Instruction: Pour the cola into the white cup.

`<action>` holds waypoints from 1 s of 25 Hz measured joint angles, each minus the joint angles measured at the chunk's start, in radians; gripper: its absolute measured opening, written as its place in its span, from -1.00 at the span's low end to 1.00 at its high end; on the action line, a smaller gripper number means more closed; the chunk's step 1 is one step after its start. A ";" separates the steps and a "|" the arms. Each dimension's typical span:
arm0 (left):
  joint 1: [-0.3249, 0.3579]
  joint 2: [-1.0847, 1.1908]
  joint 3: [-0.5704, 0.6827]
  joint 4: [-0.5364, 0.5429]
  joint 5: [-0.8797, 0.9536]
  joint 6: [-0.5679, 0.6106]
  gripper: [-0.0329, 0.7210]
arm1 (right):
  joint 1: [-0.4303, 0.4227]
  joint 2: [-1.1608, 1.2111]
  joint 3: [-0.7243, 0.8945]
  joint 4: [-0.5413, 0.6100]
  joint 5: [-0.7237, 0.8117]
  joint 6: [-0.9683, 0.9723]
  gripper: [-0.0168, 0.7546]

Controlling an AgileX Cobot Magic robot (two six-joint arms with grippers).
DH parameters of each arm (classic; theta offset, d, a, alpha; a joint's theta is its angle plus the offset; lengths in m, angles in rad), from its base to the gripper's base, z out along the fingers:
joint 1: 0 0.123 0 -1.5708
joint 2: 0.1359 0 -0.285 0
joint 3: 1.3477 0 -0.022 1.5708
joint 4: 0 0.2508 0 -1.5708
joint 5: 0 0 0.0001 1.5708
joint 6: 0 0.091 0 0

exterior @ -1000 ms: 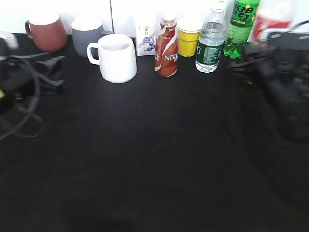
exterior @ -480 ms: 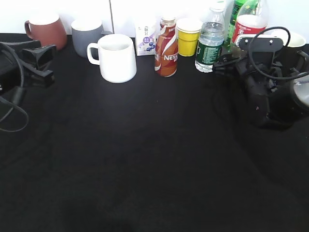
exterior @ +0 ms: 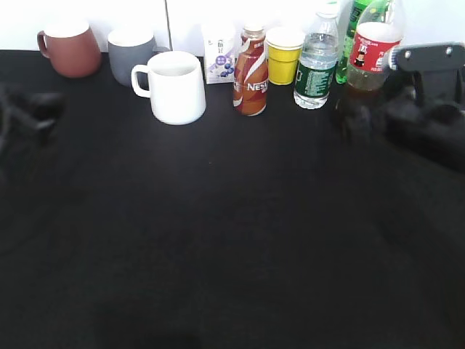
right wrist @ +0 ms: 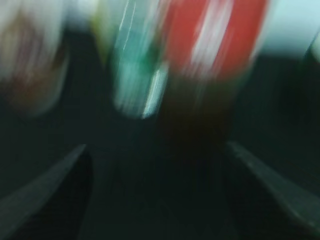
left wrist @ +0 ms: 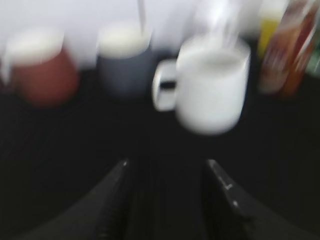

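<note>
The cola (exterior: 369, 52), a clear bottle with a red label and dark liquid, stands at the back right. In the blurred right wrist view the cola (right wrist: 212, 45) is just ahead of the jaws, right of centre. My right gripper (exterior: 354, 120) (right wrist: 155, 155) is open and empty, close in front of the bottle. The white cup (exterior: 178, 87) stands at the back left of centre, handle to the left. It also shows in the left wrist view (left wrist: 212, 90). My left gripper (exterior: 40, 109) (left wrist: 167, 167) is open and empty, well short of the cup.
Along the back stand a reddish-brown mug (exterior: 69, 49), a grey mug (exterior: 131, 52), a small carton (exterior: 220, 54), a Nescafe bottle (exterior: 251, 73), a yellow cup (exterior: 283, 57), a water bottle (exterior: 316, 62) and a green soda bottle (exterior: 349, 43). The black cloth (exterior: 232, 240) covers the table.
Both arms are moving and blurred. The right arm has moved lower, uncovering the cola's label. The left gripper has drawn back toward the left edge.
</note>
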State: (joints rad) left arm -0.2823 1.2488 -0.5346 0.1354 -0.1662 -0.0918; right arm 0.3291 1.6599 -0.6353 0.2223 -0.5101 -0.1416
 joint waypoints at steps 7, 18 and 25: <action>0.000 -0.115 -0.288 -0.128 1.273 -0.001 0.02 | 0.000 -0.419 -0.177 -0.008 1.336 0.086 0.59; 0.000 -1.080 -0.065 -0.123 1.322 -0.001 0.52 | 0.000 -1.460 0.075 -0.222 1.529 0.266 0.58; 0.000 -1.105 -0.018 -0.128 1.299 -0.001 0.56 | 0.000 -1.503 0.130 -0.222 1.550 0.268 0.58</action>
State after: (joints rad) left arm -0.2823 0.1435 -0.5528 0.0071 1.1332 -0.0928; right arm 0.3291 0.1567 -0.5052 0.0000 1.0397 0.1264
